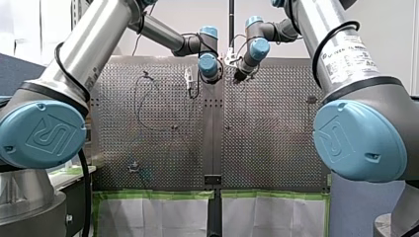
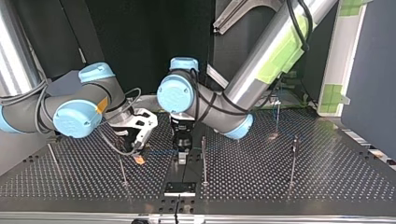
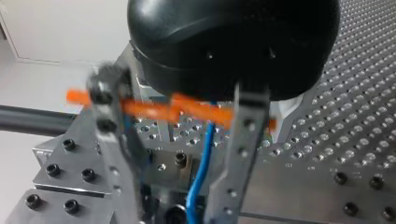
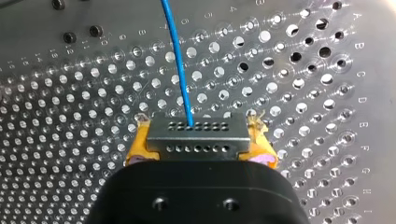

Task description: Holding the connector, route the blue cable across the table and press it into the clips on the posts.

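Note:
In the right wrist view my right gripper point(image 4: 198, 148) is shut on a grey multi-hole connector point(image 4: 198, 137), its yellow pads point(image 4: 138, 144) on either side. The blue cable point(image 4: 180, 60) leaves the connector and runs ahead over the perforated table. In the left wrist view my left gripper point(image 3: 175, 215) stands open, and the blue cable point(image 3: 201, 163) passes loosely between its metal fingers point(image 3: 240, 154). The top view shows both grippers low over the table's middle, my right gripper point(image 2: 140, 156) beside my left gripper point(image 2: 182, 151). A thin post point(image 2: 203, 158) stands just beside the left gripper.
More slim posts rise from the table point(image 2: 280, 186) in the top view: one point(image 2: 293, 158) towards the right, one point(image 2: 122, 170) near the front left, one point(image 2: 277, 112) at the back. A dark bracket point(image 2: 180, 187) sits at the table's near edge. An orange strip point(image 3: 154, 108) crosses behind the left fingers.

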Available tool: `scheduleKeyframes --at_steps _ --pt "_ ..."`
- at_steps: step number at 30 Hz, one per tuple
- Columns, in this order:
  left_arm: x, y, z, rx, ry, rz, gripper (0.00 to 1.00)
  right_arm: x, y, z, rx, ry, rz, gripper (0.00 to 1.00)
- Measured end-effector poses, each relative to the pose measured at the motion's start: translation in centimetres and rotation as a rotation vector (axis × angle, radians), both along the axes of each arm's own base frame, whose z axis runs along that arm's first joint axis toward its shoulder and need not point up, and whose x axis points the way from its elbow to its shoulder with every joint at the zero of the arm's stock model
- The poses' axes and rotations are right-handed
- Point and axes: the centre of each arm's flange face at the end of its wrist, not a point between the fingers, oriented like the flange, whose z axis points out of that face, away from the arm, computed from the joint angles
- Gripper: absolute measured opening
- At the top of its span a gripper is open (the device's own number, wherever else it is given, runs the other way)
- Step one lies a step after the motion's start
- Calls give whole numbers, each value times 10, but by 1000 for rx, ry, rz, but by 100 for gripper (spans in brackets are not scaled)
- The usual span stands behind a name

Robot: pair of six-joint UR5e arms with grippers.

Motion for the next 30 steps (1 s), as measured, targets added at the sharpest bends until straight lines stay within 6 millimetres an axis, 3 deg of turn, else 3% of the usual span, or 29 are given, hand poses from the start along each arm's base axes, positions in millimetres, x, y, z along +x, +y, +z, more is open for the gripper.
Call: scheduleKeyframes --at_steps 7,9,10,11,12,13,15,16,18,19,20,30 --pt "6 -11 -11 21 30 4 100 0 0 0 0 0 -1 0" --pt "7 -12 -12 23 34 16 76 -1 -1 0 0 0 -1 0" --pt "7 -12 -12 24 34 22 76 -1 -1 0 -1 0 -1 0" --pt "7 -12 -12 26 35 27 67 -1 -1 0 0 0 -1 0" --pt "7 -12 -12 27 35 31 52 -1 -1 -1 0 0 -1 0" --pt "7 -12 -12 27 34 33 52 -1 -1 -1 0 0 -2 0" --pt "6 -13 -11 24 29 39 31 -1 -1 -1 1 0 -2 0" --pt "6 -13 -11 22 28 42 31 -1 -1 -1 1 0 -2 0" --pt "5 -13 -11 19 25 51 11 -1 -1 -1 2 0 -2 0" --pt "5 -13 -11 19 24 55 11 0 -1 -2 3 0 -1 0" --pt "5 -13 -10 18 23 62 1 0 -1 -2 4 0 -1 0" --pt "-1 -17 -10 0 23 76 1 1 0 -3 10 1 0 0"
